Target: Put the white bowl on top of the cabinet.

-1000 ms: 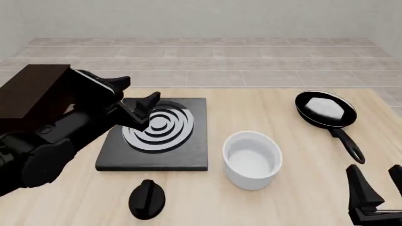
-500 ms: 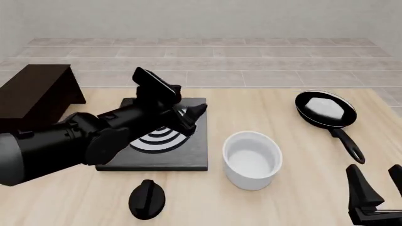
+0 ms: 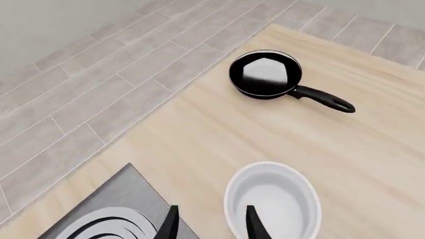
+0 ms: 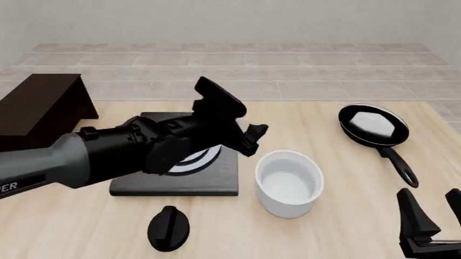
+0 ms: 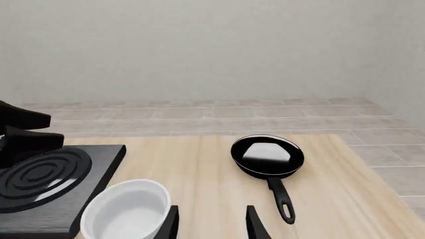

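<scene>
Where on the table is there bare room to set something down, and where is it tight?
Bare wood lies between the white bowl and the pan, and in front of the stove plate left of the knob. It is crowded where the left gripper hangs between the plate and the bowl's rim.

Left gripper (image 4: 253, 138) hangs over the stove plate (image 4: 180, 178), fingers parted, just beside the white bowl (image 4: 290, 182) mid-tabletop; cabinet (image 4: 40, 108) at the left edge, frying pan (image 4: 374, 128) right.

Left gripper (image 4: 253, 139) outstretched mid-table, jaws apart; right gripper (image 4: 434, 215) low, jaws apart.
</scene>
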`<state>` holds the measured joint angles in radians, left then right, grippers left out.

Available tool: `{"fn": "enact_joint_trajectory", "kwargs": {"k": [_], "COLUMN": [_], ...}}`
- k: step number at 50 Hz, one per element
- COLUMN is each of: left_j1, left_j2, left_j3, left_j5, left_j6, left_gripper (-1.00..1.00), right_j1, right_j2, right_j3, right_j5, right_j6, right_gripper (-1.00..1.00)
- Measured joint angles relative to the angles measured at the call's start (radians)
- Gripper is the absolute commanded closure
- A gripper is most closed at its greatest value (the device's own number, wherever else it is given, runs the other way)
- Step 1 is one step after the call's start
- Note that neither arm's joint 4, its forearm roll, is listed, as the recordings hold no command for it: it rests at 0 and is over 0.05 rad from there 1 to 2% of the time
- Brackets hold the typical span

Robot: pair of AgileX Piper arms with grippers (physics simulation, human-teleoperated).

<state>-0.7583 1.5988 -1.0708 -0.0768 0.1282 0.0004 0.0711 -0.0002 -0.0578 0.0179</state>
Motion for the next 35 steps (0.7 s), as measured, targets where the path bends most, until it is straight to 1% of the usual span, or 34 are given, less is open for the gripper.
{"fn": "enact_joint_trajectory", "kwargs": {"k": [16, 24, 35], "left_j1": [-0.037, -0.046, -0.052], "left_j2": [0.108, 0.157, 0.217], "left_j3": [-0.09, -0.135, -0.189], "left_j5": [0.045, 0.077, 0.117], "left_j6": [-0.087, -0.163, -0.244], "left_gripper": [-1.0, -1.0, -1.0], "right_j1": [0.0, 0.0, 0.0], "right_j2": [0.0, 0.0, 0.0], "right_j3": [0.0, 0.0, 0.0], "right_j5": [0.0, 0.0, 0.0], "right_j6": [0.0, 0.0, 0.0], "right_gripper": [-1.0, -1.0, -1.0]}}
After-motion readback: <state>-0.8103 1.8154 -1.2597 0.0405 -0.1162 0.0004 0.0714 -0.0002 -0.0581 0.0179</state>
